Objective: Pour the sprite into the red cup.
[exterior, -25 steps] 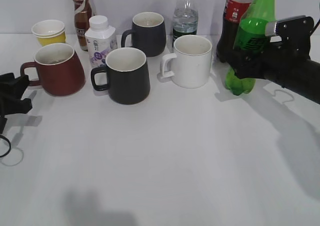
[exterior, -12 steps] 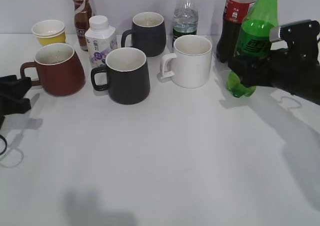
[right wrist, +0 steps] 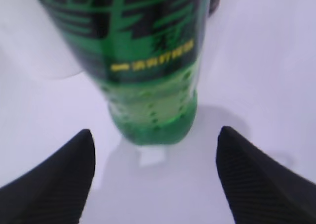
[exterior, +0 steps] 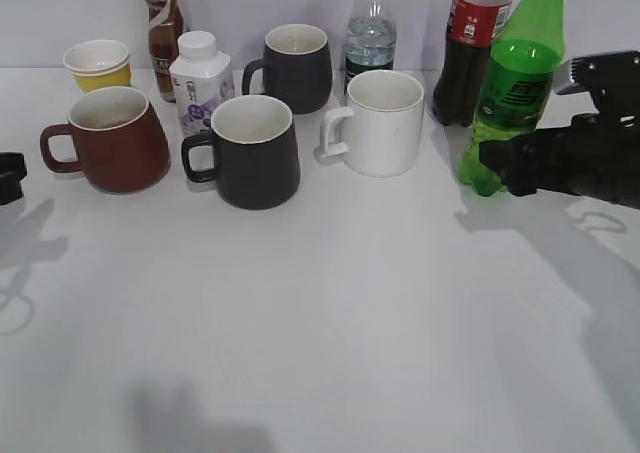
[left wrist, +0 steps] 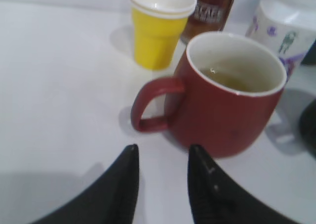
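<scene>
- Right gripper [right wrist: 154, 157]: jaws spread wide, one black finger [right wrist: 52, 177] at each lower corner of the right wrist view, neither touching anything.
- Sprite [right wrist: 143, 61]: stands between and beyond those fingers, tilted slightly in the exterior view, where the gripper's dark body hides its lower part [exterior: 515, 83]; pale liquid shows near its base.
- Cola bottle [exterior: 470, 48]: dark, red-labelled, just behind and left of the sprite.
- White mug [exterior: 380, 123]: to the left of the sprite, handle pointing left.
- Left gripper [left wrist: 163, 177]: jaws narrowly parted and empty, fingertips [left wrist: 200, 157] low in the left wrist view, just short of the mug handle.
- Red cup [left wrist: 229, 93]: upright directly ahead of the left gripper, loop handle facing it; pale contents inside. In the exterior view it sits at the table's far left [exterior: 115, 138].
- Yellow paper cup [left wrist: 158, 28]: behind the red cup.
- Two black mugs [exterior: 250, 153]: between the red cup and the white mug.
</scene>
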Controlling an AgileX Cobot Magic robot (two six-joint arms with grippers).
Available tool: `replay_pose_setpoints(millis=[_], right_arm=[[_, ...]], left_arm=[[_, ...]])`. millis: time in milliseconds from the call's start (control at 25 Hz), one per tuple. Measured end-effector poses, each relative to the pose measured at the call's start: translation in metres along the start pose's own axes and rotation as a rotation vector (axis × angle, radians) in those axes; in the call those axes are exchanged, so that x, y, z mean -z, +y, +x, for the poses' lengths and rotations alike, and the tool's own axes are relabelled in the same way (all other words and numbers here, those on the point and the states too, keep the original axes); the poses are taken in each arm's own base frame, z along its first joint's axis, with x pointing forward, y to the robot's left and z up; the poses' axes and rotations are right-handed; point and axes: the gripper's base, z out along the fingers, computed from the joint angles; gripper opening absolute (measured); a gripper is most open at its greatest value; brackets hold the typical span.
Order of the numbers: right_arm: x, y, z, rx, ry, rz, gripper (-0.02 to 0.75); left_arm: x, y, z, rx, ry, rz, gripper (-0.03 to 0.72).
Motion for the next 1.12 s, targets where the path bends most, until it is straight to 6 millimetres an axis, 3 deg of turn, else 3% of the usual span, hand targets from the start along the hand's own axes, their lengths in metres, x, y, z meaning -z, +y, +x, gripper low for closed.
replay_pose_setpoints(millis=[360, 640, 800, 920, 1120], right_arm=[[0.026, 0.007, -0.009, -0.046, 0.175, -0.01, 0.57], [0.048, 0.021, -0.017, -0.103, 0.264, -0.091, 0.57], [0.061, 0.025, -0.019, -0.141, 0.325, -0.087, 0.57], [0.068, 0.024, -0.024, -0.141, 0.302, -0.059, 0.57], [0.079, -0.001, -0.038, -0.085, 0.195, 0.246, 0.57]], left_arm=[[0.03, -0.018, -0.036, -0.031, 0.358, -0.15, 0.267], [0.092, -0.034, -0.057, -0.029, 0.649, -0.235, 0.267], [0.134, -0.037, -0.057, 0.014, 0.696, -0.211, 0.267], [0.173, -0.037, -0.058, 0.051, 0.622, -0.168, 0.267], [0.22, -0.033, -0.055, 0.075, 0.444, -0.108, 0.267]])
